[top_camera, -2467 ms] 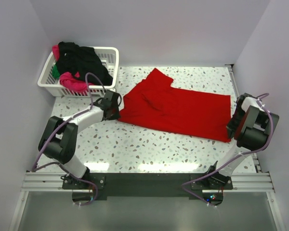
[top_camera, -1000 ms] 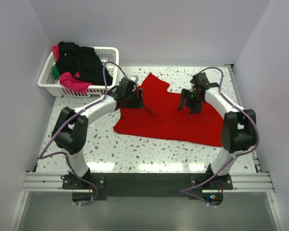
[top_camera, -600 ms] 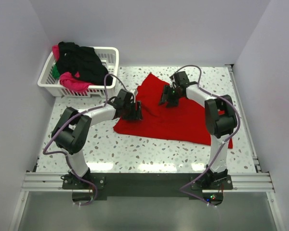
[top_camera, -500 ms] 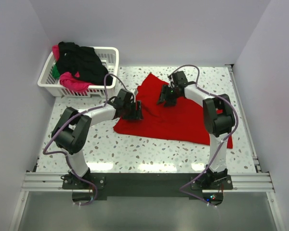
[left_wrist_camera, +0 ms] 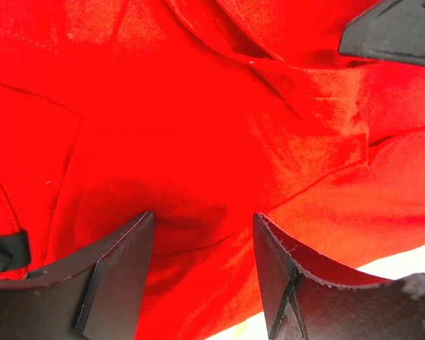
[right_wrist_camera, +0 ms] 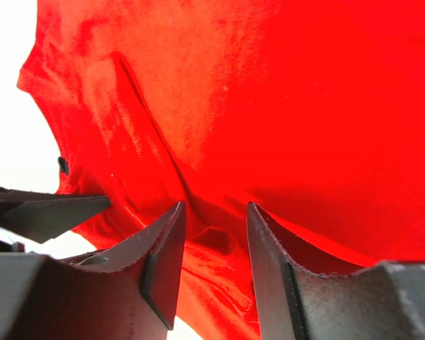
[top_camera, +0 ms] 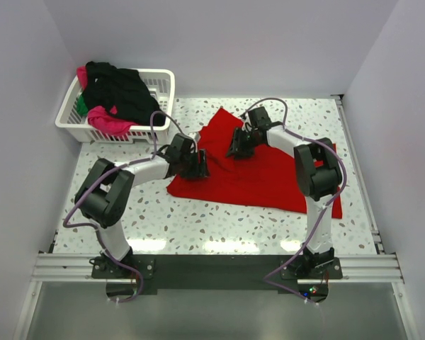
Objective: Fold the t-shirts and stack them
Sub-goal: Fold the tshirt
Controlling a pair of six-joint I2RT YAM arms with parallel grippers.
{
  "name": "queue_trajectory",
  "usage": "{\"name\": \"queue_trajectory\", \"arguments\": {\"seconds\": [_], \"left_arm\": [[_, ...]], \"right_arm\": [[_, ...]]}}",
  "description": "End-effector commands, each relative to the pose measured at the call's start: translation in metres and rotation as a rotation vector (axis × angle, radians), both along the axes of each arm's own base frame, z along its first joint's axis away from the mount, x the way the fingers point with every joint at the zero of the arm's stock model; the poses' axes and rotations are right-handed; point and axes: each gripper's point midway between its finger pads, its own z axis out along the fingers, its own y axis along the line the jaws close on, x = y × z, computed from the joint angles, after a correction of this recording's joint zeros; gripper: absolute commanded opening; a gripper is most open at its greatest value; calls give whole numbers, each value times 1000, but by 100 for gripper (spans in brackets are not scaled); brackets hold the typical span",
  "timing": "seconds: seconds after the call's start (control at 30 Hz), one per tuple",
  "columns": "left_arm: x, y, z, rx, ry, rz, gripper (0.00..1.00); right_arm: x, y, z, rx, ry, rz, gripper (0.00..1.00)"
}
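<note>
The red t-shirt (top_camera: 269,177) lies spread and rumpled across the middle of the table, one sleeve pointing toward the back. My left gripper (top_camera: 198,168) sits low on its left edge; in the left wrist view the gripper (left_wrist_camera: 202,234) stands open with flat red cloth (left_wrist_camera: 198,127) between the jaws. My right gripper (top_camera: 234,149) is down on the cloth near the upper sleeve, close to the left one. In the right wrist view the gripper (right_wrist_camera: 216,219) has its jaws apart, straddling a raised fold of red cloth (right_wrist_camera: 304,92).
A white lattice basket (top_camera: 163,78) stands at the back left, holding a black shirt (top_camera: 120,88), a magenta-pink one (top_camera: 106,120) and a bit of green cloth (top_camera: 81,106). Walls close the table in at the back and on both sides.
The right arm swept left across the red shirt to the upper sleeve and its jaws opened partway. The left gripper shifted slightly to the right on the shirt's left edge.
</note>
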Motion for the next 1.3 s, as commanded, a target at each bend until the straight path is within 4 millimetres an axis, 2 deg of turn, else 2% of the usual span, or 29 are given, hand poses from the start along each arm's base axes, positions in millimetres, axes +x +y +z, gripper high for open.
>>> {"name": "queue_trajectory", "arguments": {"seconds": [0.0,0.37,0.53,0.73,0.87,1.27], "left_arm": [[2,6,3,-12,-15,58,62],[-10,17,-4,9,0,89,63],[-13,21,-4,17,-5,93,63],[-20,24,-9,15,5,101,63],[-21,26,-8,17,2,106,63],[-29,32,-11,24,9,119,63]], "right_arm": [[2,9,10,43,-22,43,42],[-12,11,6,64,15,69,28],[-20,12,-1,76,44,79,16],[-22,13,1,87,40,84,0],[-25,11,4,90,35,74,0],[-3,2,36,42,-88,10,0]]}}
